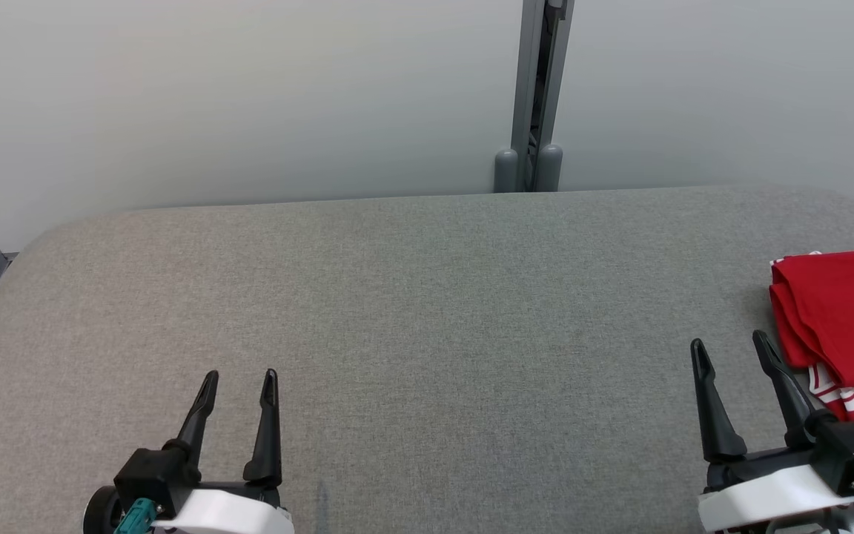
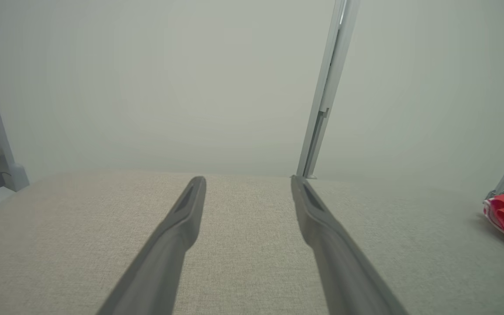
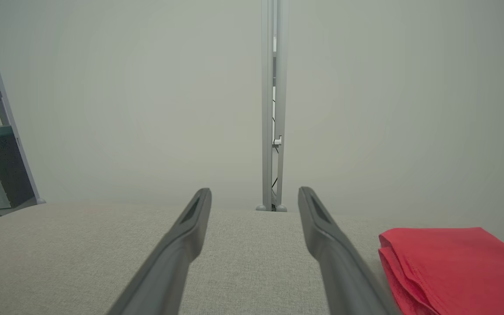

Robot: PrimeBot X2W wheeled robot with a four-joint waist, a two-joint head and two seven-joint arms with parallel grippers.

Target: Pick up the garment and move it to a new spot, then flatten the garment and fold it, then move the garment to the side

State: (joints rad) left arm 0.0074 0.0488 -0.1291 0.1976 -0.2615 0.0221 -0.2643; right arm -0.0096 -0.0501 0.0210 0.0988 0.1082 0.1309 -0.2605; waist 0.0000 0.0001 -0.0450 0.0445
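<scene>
Sweeping the head view from the left, the left gripper (image 1: pixel 240 374) is hovering at about 7 o'clock over the grey padded table (image 1: pixel 427 297), and plain grey cloth is running across the table's middle. The right gripper (image 1: pixel 728 341) is hovering at about 4 o'clock. Just past it, at 3 o'clock by the table's right edge, the red garment (image 1: pixel 842 311) is lying as a compact stack of layers, with white-striped trim peeking out at its near corner.

Judging by that tidy stack at the side, the pick-up, flattening and folding are looking finished, and the move aside is looking finished too. Little or nothing seems to be remaining, though part of the stack is running out of frame, so its far side is going unchecked.

The left gripper's jaws are standing spread wide, gripping nothing, with only table cloth showing between the fingers (image 2: pixel 182 227). The right gripper's jaws are gaping just as wide and are likewise carrying nothing. Its outer finger is sitting just beside the garment's folded edge, and whether it is brushing the fabric I cannot tell.
</scene>
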